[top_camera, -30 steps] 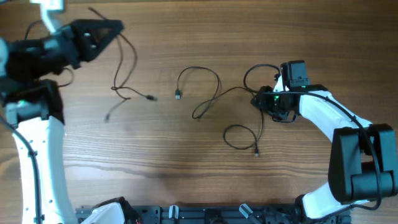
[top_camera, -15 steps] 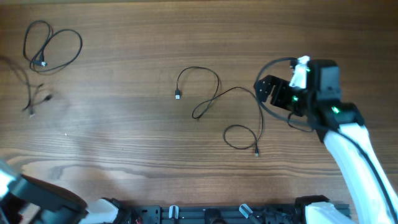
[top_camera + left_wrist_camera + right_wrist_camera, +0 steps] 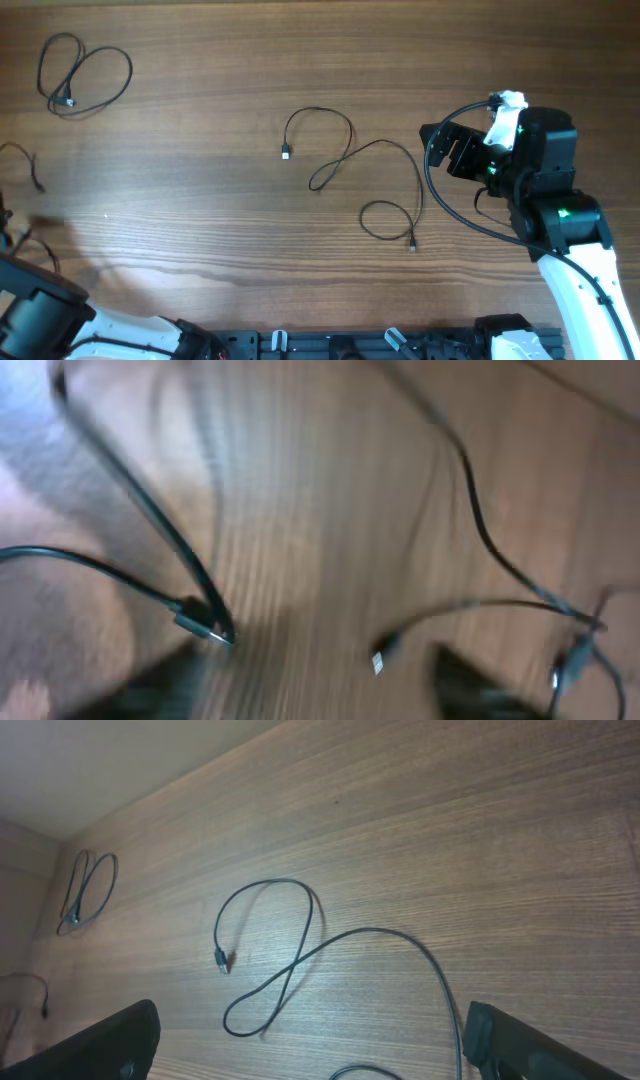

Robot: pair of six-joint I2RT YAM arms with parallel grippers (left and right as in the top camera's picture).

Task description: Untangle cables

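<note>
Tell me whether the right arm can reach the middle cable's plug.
Probably yes: the right gripper sits open beside that cable, and only bare table lies toward the plug.

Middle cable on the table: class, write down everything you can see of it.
The middle cable is thin, black and flexible-looking, lying slack and flat on the wooden table. One end carries a small plug left of centre; from there it loops, crosses itself, arcs rightward, then curls into a second loop ending in another plug. Nothing grips it.
</note>
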